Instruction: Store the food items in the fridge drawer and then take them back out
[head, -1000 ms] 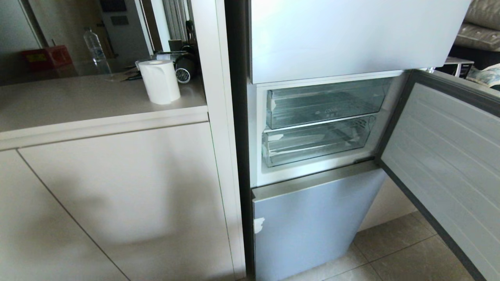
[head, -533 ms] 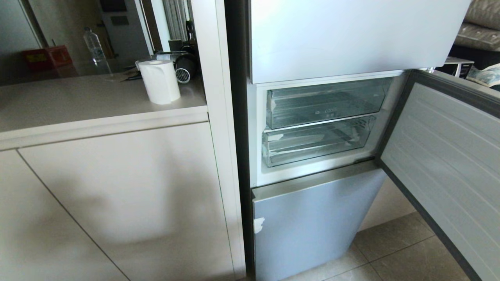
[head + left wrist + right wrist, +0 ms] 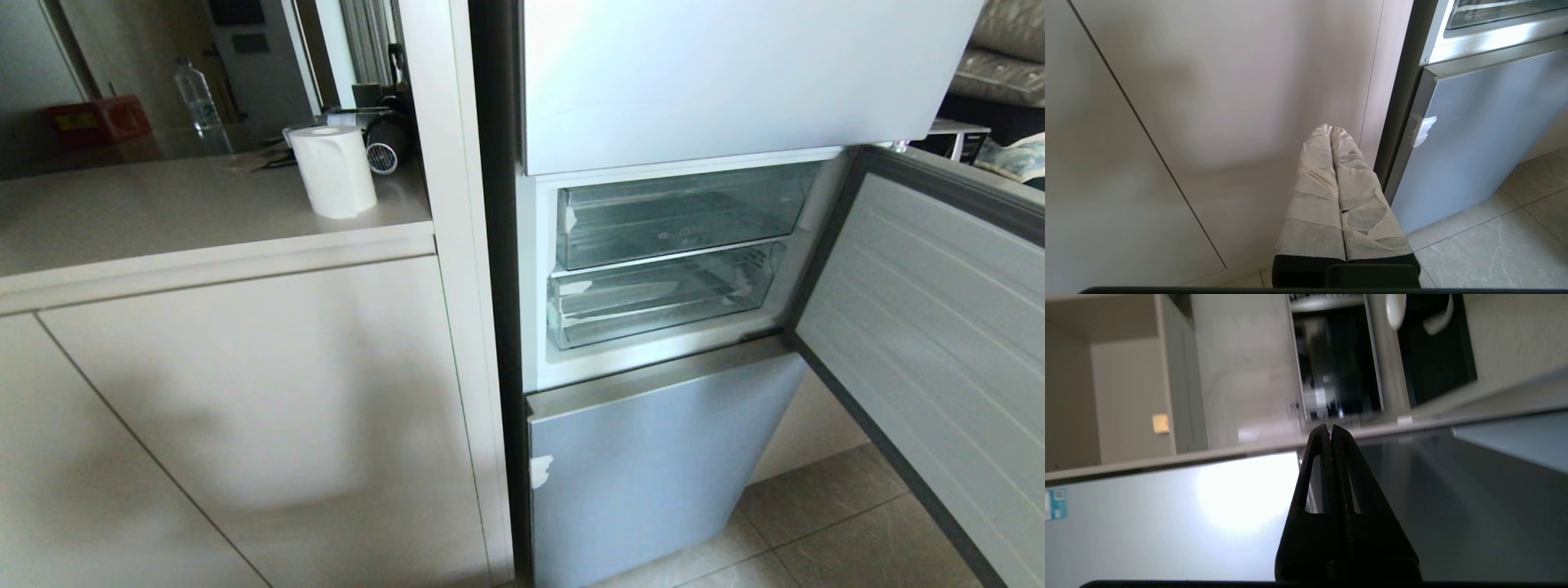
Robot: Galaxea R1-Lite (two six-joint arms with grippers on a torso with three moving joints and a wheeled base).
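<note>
blue-grey door panel (image 3: 653, 474), white paper roll (image 3: 333, 170)

Home kitchen: open fridge (image 3: 678, 245), counter (image 3: 163, 212) (paper towel roll (image 3: 333, 170)).

head view looks down from above at the open fridge (image 3: 678, 269); left wrist view sits low, near the lower fridge door (image 3: 1474, 134), shared with head view.

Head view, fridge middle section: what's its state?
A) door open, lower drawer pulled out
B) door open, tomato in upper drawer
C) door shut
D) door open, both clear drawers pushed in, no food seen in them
D: the middle door is swung open, and the upper drawer and lower drawer sit flush in the compartment with no food visible.
</note>
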